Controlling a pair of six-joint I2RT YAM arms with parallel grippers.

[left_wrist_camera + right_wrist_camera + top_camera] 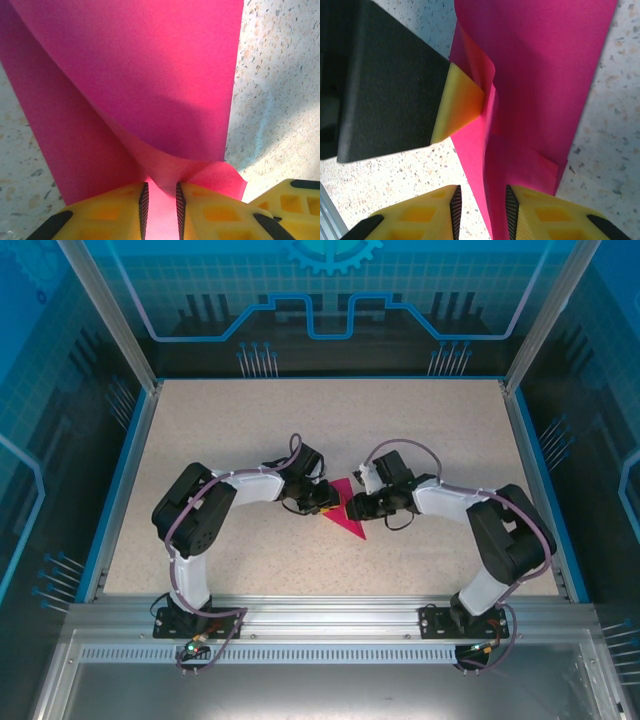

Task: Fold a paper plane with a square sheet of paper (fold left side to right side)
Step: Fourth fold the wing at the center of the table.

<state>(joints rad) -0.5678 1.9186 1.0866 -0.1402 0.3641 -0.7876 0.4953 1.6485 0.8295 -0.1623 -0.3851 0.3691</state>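
Note:
The magenta-pink sheet of paper [352,523] lies mid-table, partly folded into a pointed shape. Both grippers meet over its middle. My left gripper [327,502] comes from the left; in its wrist view the jaws [160,195] stand narrowly apart with a curled fold of the paper [150,75] loose between them, the sheet rising in a curve ahead. My right gripper [354,506] comes from the right; its jaws [481,202] are open, and the paper's [535,75] edge runs through the gap with bare table beside it. The left fingertip [462,102] presses a lifted flap.
The speckled beige tabletop [250,430] is bordered by a blue rim and aluminium frame posts [110,315]. The left gripper's black body [385,85] sits close beside the right gripper's fingers. Open table lies behind and to both sides of the paper.

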